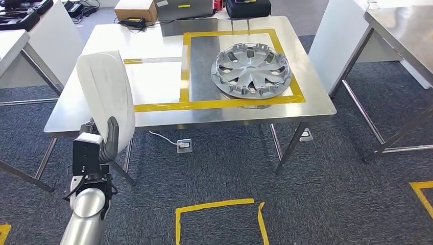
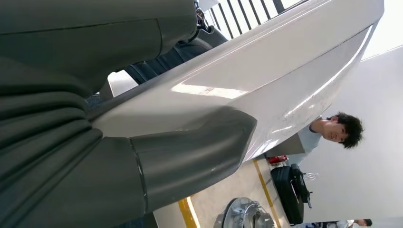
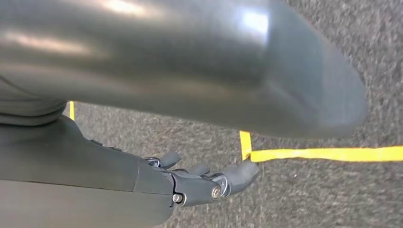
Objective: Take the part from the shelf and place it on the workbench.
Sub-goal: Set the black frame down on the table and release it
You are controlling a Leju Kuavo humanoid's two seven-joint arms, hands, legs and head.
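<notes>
My left hand holds a white curved panel part upright at the lower left, in front of the steel workbench. The grey thumb presses on the panel's near face. In the left wrist view the thumb lies against the glossy white part. On the right side of the workbench a silver wheel cover lies inside a yellow tape frame. My right hand hangs above the carpet, its fingers apart and holding nothing.
A second taped field on the workbench's left side is bare. Boxes and a black case sit at its far edge. Another table stands to the right. A yellow floor square marks the carpet. A person stands beyond.
</notes>
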